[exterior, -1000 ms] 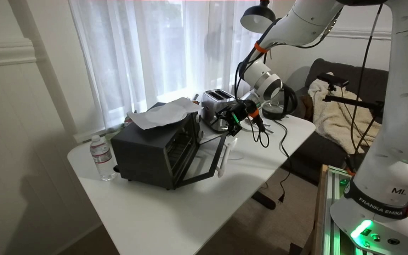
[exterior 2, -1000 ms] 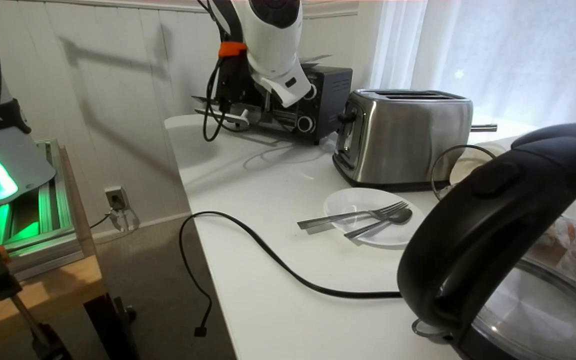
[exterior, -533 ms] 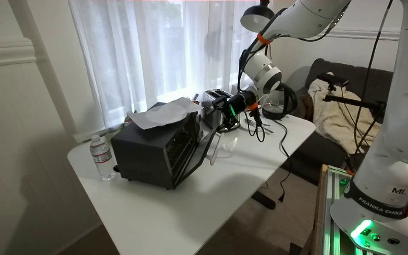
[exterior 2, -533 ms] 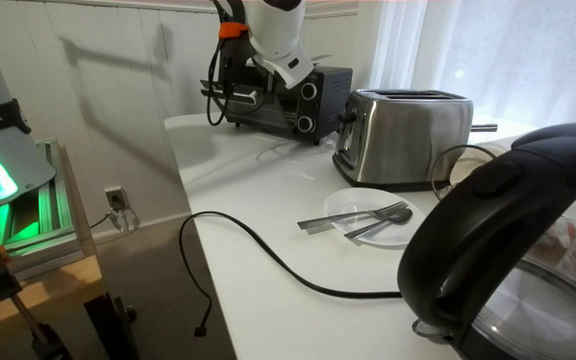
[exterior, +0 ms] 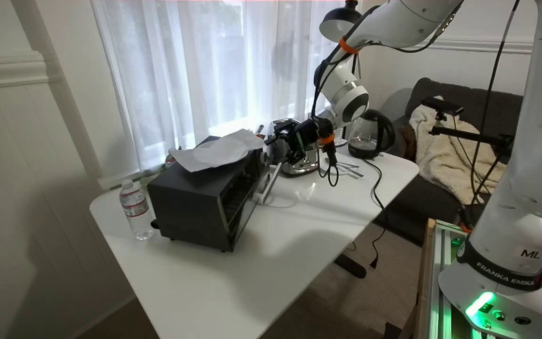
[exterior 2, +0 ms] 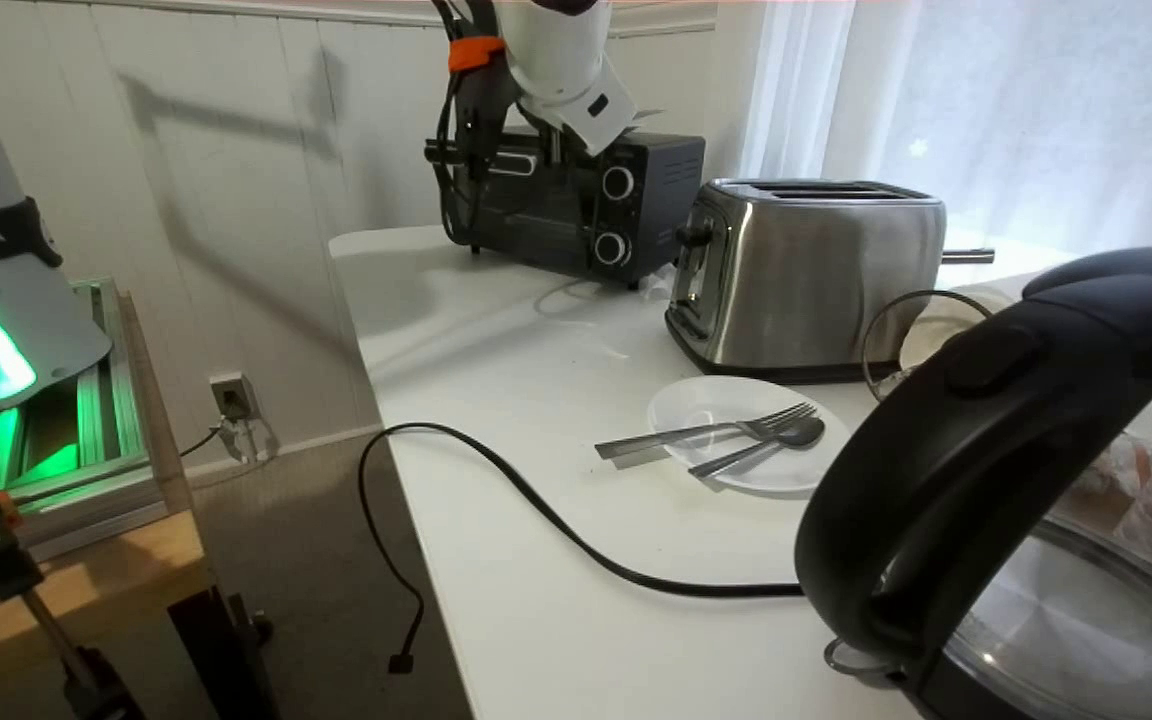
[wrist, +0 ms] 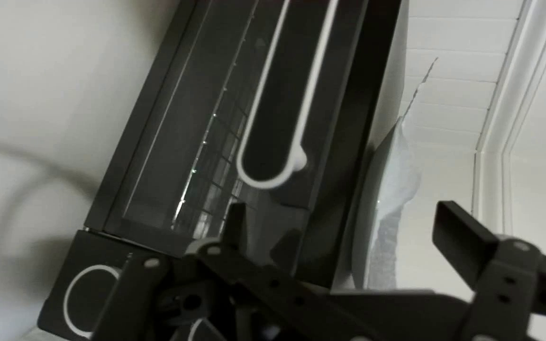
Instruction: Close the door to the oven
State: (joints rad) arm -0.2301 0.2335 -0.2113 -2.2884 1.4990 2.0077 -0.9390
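The dark grey toaster oven (exterior: pixel 184 200) stands on the white table. Its glass door (wrist: pixel 197 123) is tilted steeply up, with a gap left along its top edge. The door's white handle (exterior: pixel 272 182) also shows in the wrist view (wrist: pixel 312 90). My gripper (wrist: pixel 349 232) is open and empty at the knob end of the oven, also in an exterior view (exterior: pixel 281 149). One finger (wrist: pixel 233 227) is in front of the door glass beside the handle's end; the other is off to the right, beyond the oven's top edge. Whether the finger touches the glass I cannot tell.
A loose white paper sheet (exterior: pixel 219 150) lies on the oven. A water bottle (exterior: pixel 134 212) stands beside it. A steel toaster (exterior 2: pixel 806 280) is close to the oven's knob side. A plate (exterior 2: pixel 671 400) with fork and spoon, a kettle (exterior 2: pixel 886 500) and its cord (exterior 2: pixel 576 540) are further along.
The oven door has swung up from a low, wide-open tilt to nearly upright. My gripper has moved up and in toward the oven along with it.
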